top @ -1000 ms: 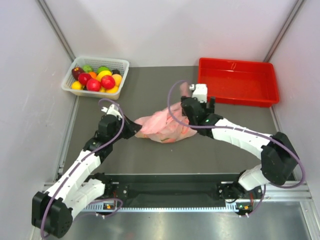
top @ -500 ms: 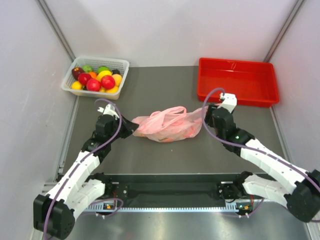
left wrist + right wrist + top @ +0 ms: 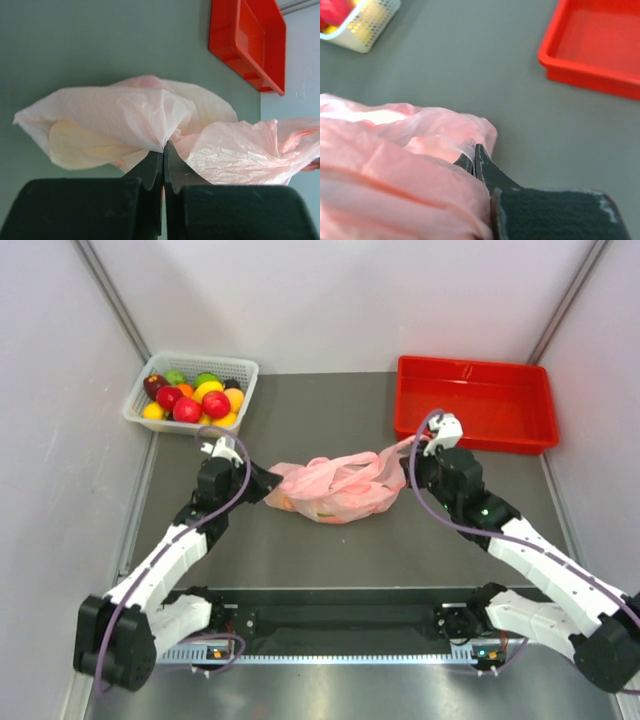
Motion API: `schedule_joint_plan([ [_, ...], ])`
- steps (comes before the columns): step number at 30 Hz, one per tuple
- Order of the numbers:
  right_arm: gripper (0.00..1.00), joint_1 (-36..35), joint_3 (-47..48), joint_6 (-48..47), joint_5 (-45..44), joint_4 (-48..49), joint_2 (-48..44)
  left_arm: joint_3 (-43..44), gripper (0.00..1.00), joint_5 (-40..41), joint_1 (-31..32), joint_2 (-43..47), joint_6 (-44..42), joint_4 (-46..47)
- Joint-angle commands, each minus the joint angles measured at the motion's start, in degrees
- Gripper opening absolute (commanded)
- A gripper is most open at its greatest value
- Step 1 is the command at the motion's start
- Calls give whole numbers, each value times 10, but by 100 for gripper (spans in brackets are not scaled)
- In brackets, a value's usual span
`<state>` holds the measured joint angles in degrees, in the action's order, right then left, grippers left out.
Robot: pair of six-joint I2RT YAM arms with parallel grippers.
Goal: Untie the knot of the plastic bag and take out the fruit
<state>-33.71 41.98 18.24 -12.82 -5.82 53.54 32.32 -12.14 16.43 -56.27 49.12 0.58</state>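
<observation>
The right gripper point(image 3: 473, 154), pinching the plastic bag point(image 3: 335, 490), has swung out to 3 o'clock while the left gripper point(image 3: 163, 149) pinches it at 9 o'clock, likely stretching it open towards the fruit point(image 3: 85, 145).

The dark grey counter point(image 3: 330, 550) carries three things. A white basket point(image 3: 205, 357) heaped with toy fruit point(image 3: 195, 398) sits at the upper left of the frame, and a red tray point(image 3: 470, 362) at the upper right, both by the back edge. A crumpled pink plastic bag point(image 3: 335, 490) lies in the middle of the frame, lower than both.
</observation>
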Motion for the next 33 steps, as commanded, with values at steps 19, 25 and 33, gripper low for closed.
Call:
schedule_joint_plan([
  [19,0,45,105,-77,66,188,202,-94,0,-11,-50,-140,4,483],
  [25,0,47,56,-34,60,175,209,-250,0,-22,-26,-38,33,459],
  [33,9,54,53,-10,65,122,205,-272,55,-82,-2,276,-9,183],
])
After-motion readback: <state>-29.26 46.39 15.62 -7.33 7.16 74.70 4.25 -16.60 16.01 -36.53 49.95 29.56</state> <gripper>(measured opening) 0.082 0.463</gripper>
